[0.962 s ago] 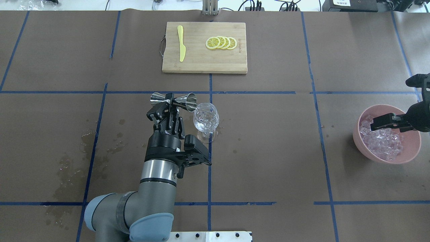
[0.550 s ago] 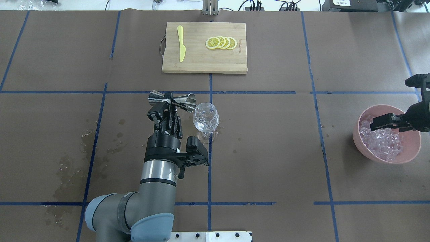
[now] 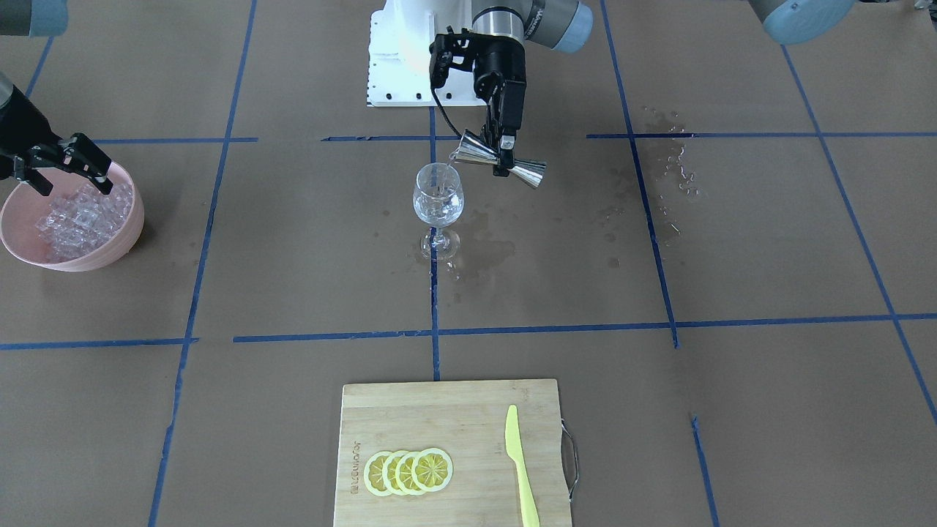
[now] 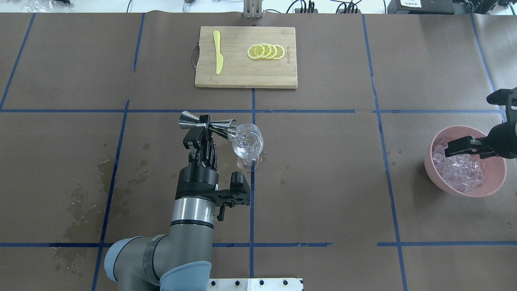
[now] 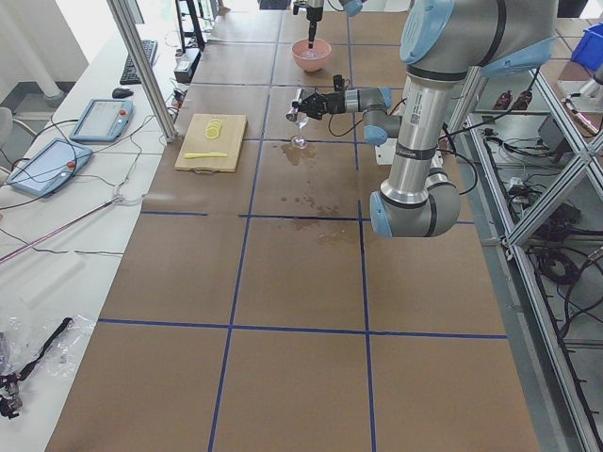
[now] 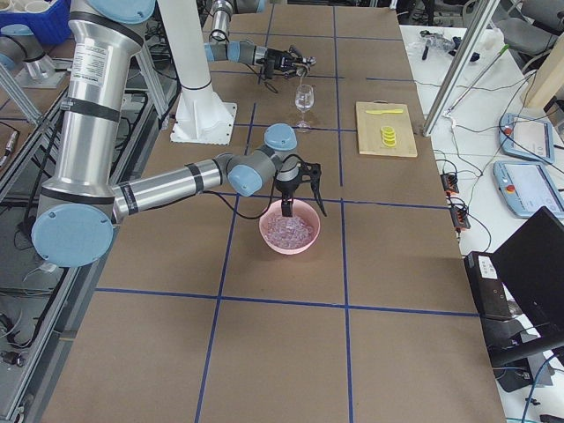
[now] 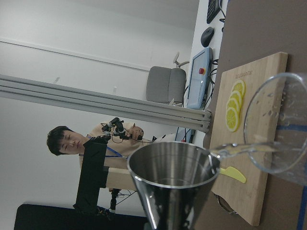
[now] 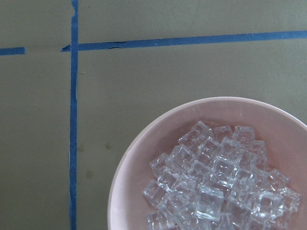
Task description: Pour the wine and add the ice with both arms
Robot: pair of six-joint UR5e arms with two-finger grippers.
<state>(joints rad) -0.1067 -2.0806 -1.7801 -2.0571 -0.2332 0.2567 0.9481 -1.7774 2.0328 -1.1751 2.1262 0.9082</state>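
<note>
1. The left gripper (image 4: 204, 122) is clamped on the narrow waist of the steel jigger (image 4: 224, 127), which is tipped on its side.
2. The mouth of the jigger is at the rim of the stemmed glass (image 4: 247, 142), at 3 o'clock from this gripper.
3. A thin stream of wine (image 7: 238, 150) runs from the jigger into the glass.
4. The right gripper (image 3: 73, 183) hangs with its fingers spread wide and holds nothing. It is just above the ice (image 4: 458, 171) in the pink bowl (image 4: 500, 171), well apart from the glass at 9 o'clock.

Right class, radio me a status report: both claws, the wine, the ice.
Left claw shut on tilted jigger, wine streaming into glass. Right claw open over ice in pink bowl. Nothing lies between bowl and glass.
</note>
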